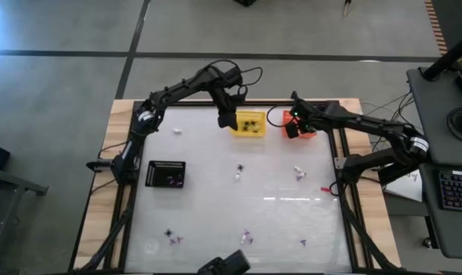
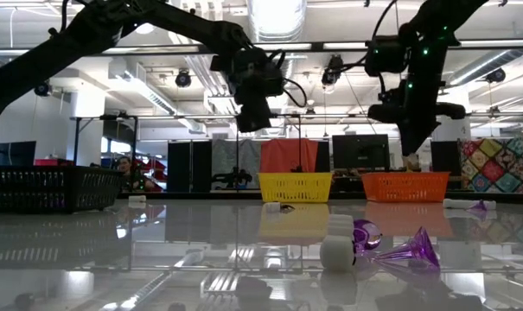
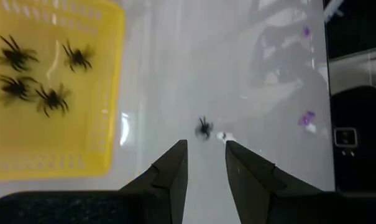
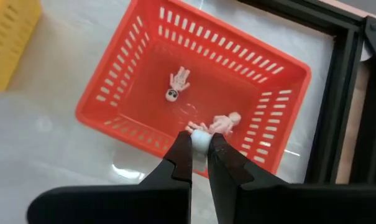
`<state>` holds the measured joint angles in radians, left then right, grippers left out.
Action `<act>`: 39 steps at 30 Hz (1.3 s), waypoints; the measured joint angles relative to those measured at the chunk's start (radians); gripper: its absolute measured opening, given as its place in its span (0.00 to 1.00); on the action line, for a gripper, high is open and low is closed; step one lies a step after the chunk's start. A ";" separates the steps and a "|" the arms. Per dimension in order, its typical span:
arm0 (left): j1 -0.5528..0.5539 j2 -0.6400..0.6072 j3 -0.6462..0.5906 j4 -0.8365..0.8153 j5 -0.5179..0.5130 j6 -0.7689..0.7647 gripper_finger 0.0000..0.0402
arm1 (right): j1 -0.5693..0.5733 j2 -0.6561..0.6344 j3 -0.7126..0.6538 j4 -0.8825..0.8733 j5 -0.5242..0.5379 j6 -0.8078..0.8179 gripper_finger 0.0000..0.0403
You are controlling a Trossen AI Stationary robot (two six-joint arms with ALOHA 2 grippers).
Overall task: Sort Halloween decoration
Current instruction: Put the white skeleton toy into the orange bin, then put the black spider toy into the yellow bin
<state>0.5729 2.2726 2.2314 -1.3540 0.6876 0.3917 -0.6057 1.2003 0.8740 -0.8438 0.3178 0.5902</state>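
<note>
Right wrist view: right gripper (image 4: 200,151) clamped on a white trinket (image 4: 200,142) above the orange basket (image 4: 271,68); drop pending, needs release. Left gripper (image 3: 206,163), fingers apart, empty beside the yellow basket (image 3: 107,81).

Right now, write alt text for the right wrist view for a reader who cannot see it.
The right gripper is shut on a small white trinket, held above an orange mesh basket. Two pale figurines lie in the basket, and a corner of a yellow basket shows at the frame's edge.
</note>
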 joint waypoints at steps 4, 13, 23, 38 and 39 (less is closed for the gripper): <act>0.000 0.000 0.000 -0.047 0.000 0.019 0.23 | -0.017 0.000 -0.020 0.021 0.007 0.000 0.11; -0.001 -0.001 0.000 -0.145 -0.041 0.044 0.23 | -0.022 0.000 -0.023 0.022 0.102 -0.007 0.28; -0.003 -0.038 -0.002 -0.217 -0.111 0.045 0.23 | -0.021 0.000 0.005 0.017 0.000 0.031 0.34; 0.000 -0.252 -0.003 -0.217 -0.357 -0.010 0.23 | 0.017 0.000 0.142 0.004 -0.297 0.039 0.34; 0.000 -0.271 -0.008 -0.216 -0.361 -0.018 0.23 | 0.028 0.000 0.142 0.003 -0.314 0.040 0.34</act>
<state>0.5732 2.0016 2.2235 -1.5704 0.3267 0.3738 -0.5778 1.2003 1.0157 -0.8412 0.0040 0.6298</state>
